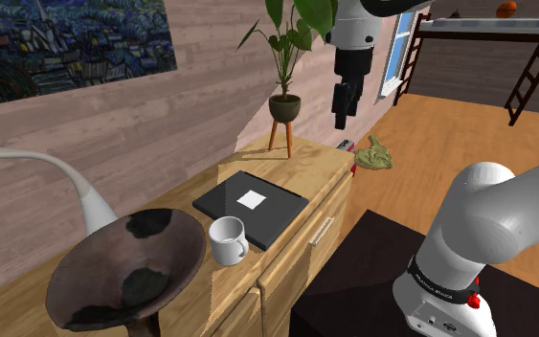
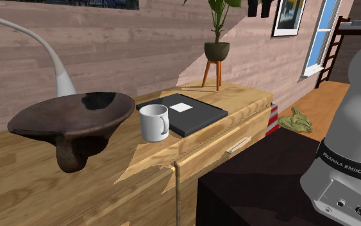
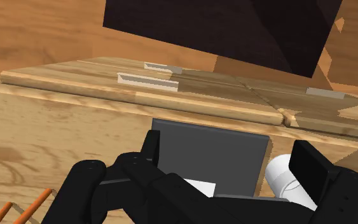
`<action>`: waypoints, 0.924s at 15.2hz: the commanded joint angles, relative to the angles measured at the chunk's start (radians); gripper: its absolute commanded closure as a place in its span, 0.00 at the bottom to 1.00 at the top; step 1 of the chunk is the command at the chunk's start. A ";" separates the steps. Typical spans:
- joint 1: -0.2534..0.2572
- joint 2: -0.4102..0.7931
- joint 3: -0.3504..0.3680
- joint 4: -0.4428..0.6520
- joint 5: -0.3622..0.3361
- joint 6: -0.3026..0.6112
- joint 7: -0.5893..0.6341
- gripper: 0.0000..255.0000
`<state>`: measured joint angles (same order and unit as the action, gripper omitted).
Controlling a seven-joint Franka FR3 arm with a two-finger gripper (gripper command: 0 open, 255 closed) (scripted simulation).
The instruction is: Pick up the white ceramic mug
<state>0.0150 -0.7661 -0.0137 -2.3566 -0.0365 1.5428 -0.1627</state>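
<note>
The white mug (image 1: 227, 239) stands upright on the wooden cabinet top (image 1: 307, 169), handle toward the cabinet's front edge, just beside a flat dark slab (image 1: 251, 206) with a white label. In the second exterior view the mug (image 2: 154, 122) sits between that slab (image 2: 184, 113) and a dark bowl. My black gripper (image 1: 340, 119) hangs high above the far end of the cabinet, well away from the mug, fingers pointing down. Seen from the wrist, the gripper (image 3: 234, 162) is open with nothing between its fingers; the mug (image 3: 289, 181) shows far below by one finger, next to the slab (image 3: 209, 153).
A large dark brown bowl (image 1: 128, 268) stands close to the mug. A white lamp (image 1: 78, 191) arches over it. A potted plant on a wooden stand (image 1: 284, 107) occupies the cabinet's far end. A green object (image 1: 375, 153) lies on the floor beyond.
</note>
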 commanded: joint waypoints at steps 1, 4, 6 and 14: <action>0.000 0.000 0.000 0.000 0.000 0.000 0.000 0.00; 0.013 0.051 0.035 -0.039 0.027 0.085 0.045 0.00; 0.023 0.091 0.058 -0.059 0.044 0.143 0.075 0.00; 0.056 0.305 0.150 -0.082 0.094 0.372 0.188 0.00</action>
<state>0.0652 -0.4869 0.1230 -2.4416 0.0505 1.8911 0.0079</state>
